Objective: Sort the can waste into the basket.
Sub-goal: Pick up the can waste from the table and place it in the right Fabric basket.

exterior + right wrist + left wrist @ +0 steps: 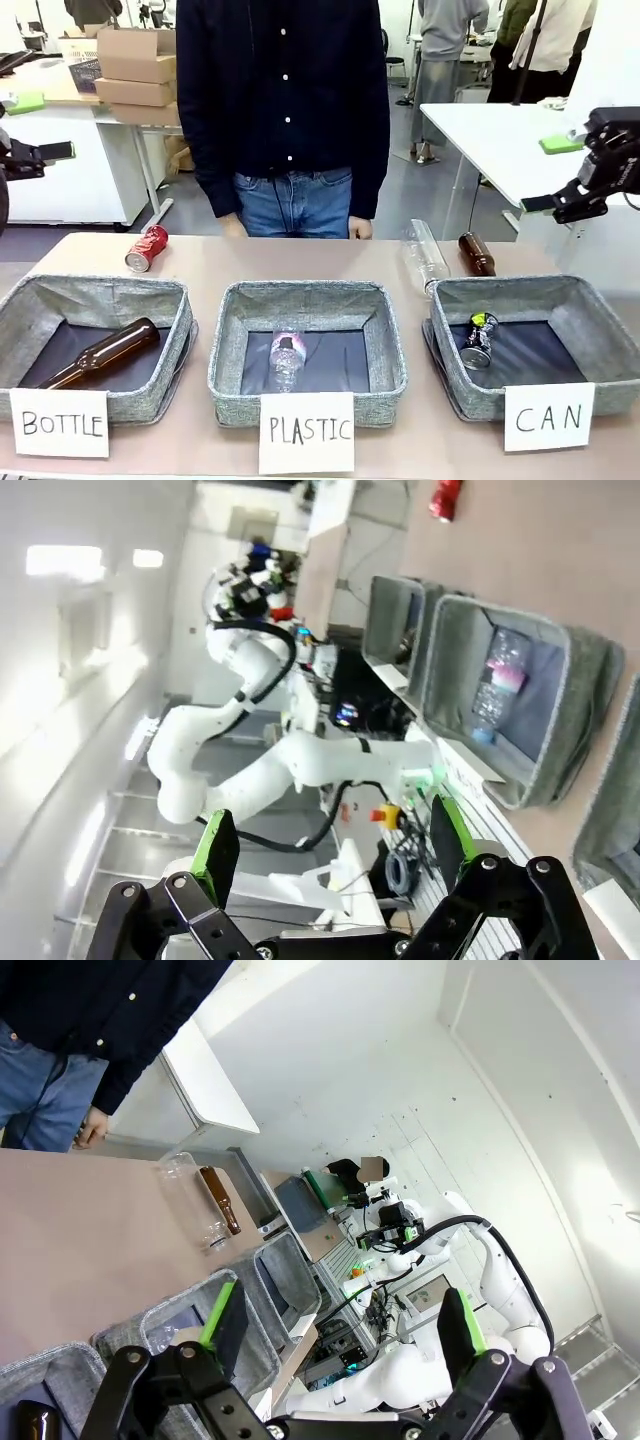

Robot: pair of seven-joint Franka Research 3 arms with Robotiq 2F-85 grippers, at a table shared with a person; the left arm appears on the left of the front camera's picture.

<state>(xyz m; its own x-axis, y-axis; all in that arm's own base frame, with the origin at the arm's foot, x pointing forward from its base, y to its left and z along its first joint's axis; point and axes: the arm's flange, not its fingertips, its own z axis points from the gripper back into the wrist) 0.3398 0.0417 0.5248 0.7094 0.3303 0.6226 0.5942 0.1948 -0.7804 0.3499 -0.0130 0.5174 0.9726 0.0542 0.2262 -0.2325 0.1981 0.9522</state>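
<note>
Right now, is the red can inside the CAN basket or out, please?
Out: the red can lies on its side on the table, behind the BOTTLE basket.

Lab w/ white tables, boxes.

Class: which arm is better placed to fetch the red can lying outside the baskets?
Left, probably: the red can lies far left on the table, nearest the open left gripper.
</note>
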